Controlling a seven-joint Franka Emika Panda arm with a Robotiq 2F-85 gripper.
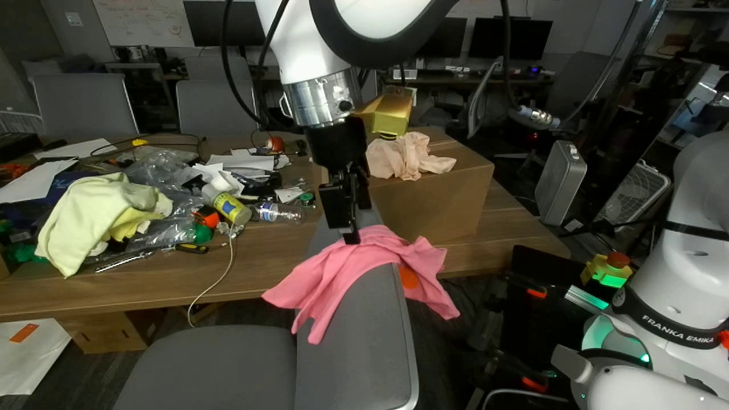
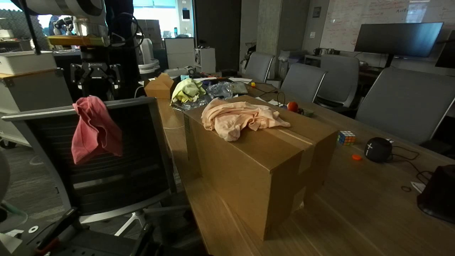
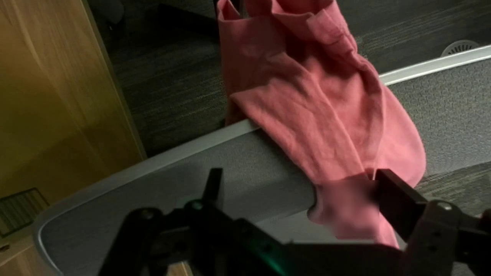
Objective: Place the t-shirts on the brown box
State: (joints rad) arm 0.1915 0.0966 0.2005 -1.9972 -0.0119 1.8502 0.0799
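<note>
A pink t-shirt [image 1: 364, 262] hangs over the top of a grey chair back; it also shows in an exterior view [image 2: 93, 131] and the wrist view [image 3: 307, 99]. My gripper [image 1: 357, 223] is pointed down just above it. In an exterior view the gripper [image 2: 97, 85] stands over the chair top with fingers spread. In the wrist view the gripper's fingers [image 3: 299, 174] are wide apart, with the shirt nearer the right finger. A peach t-shirt [image 1: 407, 156] lies crumpled on the brown box [image 2: 231, 160]. A yellow t-shirt [image 1: 94, 213] lies on the cluttered table end.
The chair [image 1: 359, 347] stands against the wooden table [image 1: 273, 250]. Plastic bags, a spray can [image 1: 230, 208] and a water bottle [image 1: 279, 212] lie on the table. A Rubik's cube [image 2: 346, 138] and a black speaker [image 2: 378, 149] are beside the box. Another Franka arm [image 1: 678, 285] stands nearby.
</note>
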